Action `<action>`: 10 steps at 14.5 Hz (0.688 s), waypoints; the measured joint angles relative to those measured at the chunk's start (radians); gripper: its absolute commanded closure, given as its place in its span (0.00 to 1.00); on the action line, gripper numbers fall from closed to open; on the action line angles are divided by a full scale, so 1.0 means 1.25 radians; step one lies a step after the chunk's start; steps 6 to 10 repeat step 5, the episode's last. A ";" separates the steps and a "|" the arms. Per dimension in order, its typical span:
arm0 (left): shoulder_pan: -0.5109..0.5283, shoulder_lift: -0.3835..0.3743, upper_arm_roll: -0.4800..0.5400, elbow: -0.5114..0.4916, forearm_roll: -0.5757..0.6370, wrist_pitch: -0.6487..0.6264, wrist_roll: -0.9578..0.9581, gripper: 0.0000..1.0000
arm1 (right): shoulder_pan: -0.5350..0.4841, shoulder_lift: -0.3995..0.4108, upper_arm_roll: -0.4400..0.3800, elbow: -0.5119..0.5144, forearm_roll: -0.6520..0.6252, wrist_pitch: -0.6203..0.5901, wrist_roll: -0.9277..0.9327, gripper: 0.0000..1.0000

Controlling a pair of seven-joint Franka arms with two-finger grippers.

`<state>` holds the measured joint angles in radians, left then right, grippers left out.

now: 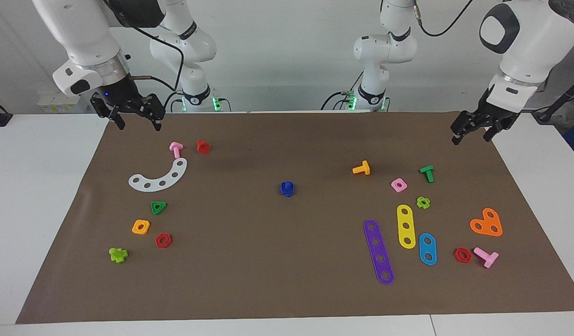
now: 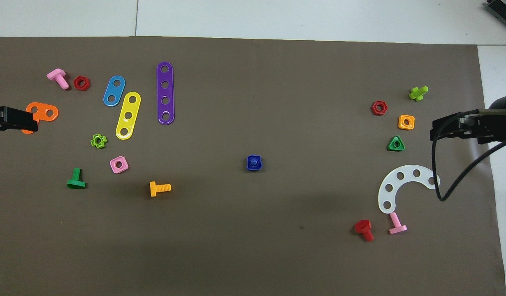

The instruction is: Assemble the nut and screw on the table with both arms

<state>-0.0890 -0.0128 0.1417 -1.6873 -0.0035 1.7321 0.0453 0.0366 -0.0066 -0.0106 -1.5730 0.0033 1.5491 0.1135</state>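
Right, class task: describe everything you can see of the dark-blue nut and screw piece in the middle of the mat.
The dark-blue nut is a square with rounded corners, seemingly glossy plastic. The matching dark-blue screw stands in its centre hole, so the two sit as one joined piece, upright on the brown mat near the table's middle. Only the mat touches it. No other toy part lies close. The left gripper and right gripper hang open above the mat's ends, away from it.

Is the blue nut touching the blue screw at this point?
Touching. In the overhead view the nut sits around the screw, whose tip shows in its centre hole; the facing view shows them as one stacked blue piece mid-mat.
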 measured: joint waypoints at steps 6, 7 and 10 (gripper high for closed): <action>0.001 -0.001 0.002 0.000 0.000 -0.002 0.058 0.00 | 0.000 0.000 0.000 0.000 0.000 0.000 0.000 0.00; 0.001 -0.001 0.002 0.000 0.000 -0.002 0.058 0.00 | 0.000 0.000 0.000 0.000 0.000 0.000 0.000 0.00; 0.001 -0.001 0.002 0.000 0.000 -0.002 0.058 0.00 | 0.000 0.000 0.000 0.000 0.000 0.000 0.000 0.00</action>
